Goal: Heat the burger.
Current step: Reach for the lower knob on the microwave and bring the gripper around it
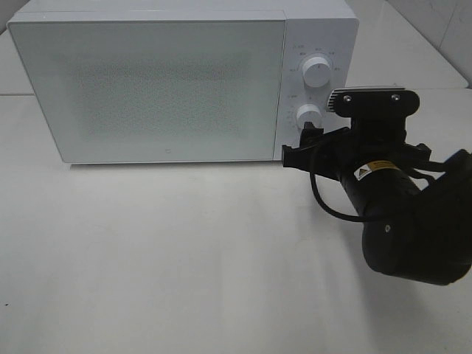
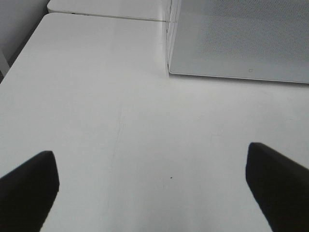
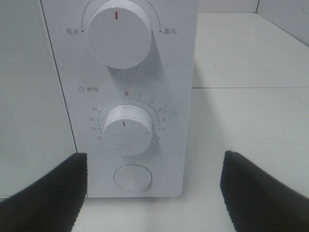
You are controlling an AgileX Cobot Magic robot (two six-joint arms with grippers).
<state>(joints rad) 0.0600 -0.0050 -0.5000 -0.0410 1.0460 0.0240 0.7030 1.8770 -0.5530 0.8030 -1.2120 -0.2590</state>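
Observation:
The burger is not visible in any view. The white microwave (image 1: 162, 81) stands at the back of the table with its door shut. My right gripper (image 1: 304, 146) is open right in front of its control panel. In the right wrist view, the right gripper (image 3: 154, 193) has its black fingers (image 3: 43, 193) spread either side of the lower timer knob (image 3: 128, 130) and the round button (image 3: 133, 176), touching neither. My left gripper (image 2: 152, 188) is open over bare white table, with nothing between its fingers, and the microwave's lower front corner (image 2: 170, 71) lies ahead of it.
The upper power knob (image 1: 317, 68) sits above the timer knob (image 1: 308, 114). The white table (image 1: 184, 258) stretches in front of the microwave. A seam (image 3: 251, 87) between two tabletops runs to the right of the microwave.

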